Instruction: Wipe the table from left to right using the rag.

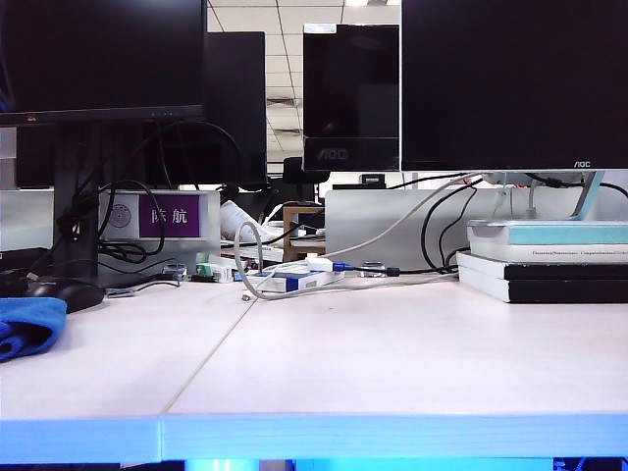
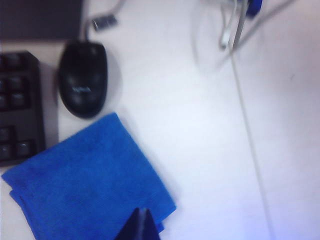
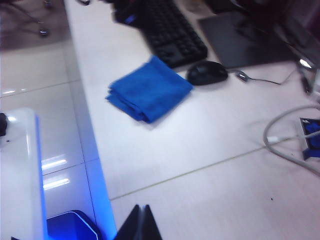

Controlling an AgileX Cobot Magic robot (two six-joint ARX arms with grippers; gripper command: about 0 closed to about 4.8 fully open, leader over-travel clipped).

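The rag (image 2: 87, 182) is one folded square of bright blue cloth lying flat on the table (image 1: 392, 363), far over at the left end in the exterior view (image 1: 27, 326), where only its right part shows. One corner of it comes just beside a black mouse (image 2: 83, 78), apparently without touching; the rag's far side lies just beside a black keyboard (image 2: 19, 107). One mouse and one keyboard are in sight. In the right wrist view the rag (image 3: 149, 92) sits near the table's front edge, a narrow bare strip between them.

Right of the rag the white top runs wide and bare across a thin seam (image 2: 248, 135) joining its two panels. Along the back stand a loop of pale cable (image 1: 257, 263) with small connectors, a purple-labelled box (image 1: 160, 217) and one stack of books (image 1: 546, 260) at the far right, all well back from the front edge. Four dark monitors (image 1: 510, 83) rise behind.

The left tool (image 2: 142, 227) hangs over the rag's near edge, its dark tips pressed together with nothing between them. The right tool (image 3: 141, 225) sits over bare table near the front edge, well apart from the rag, its tips likewise together and empty. Neither arm shows in the exterior view.
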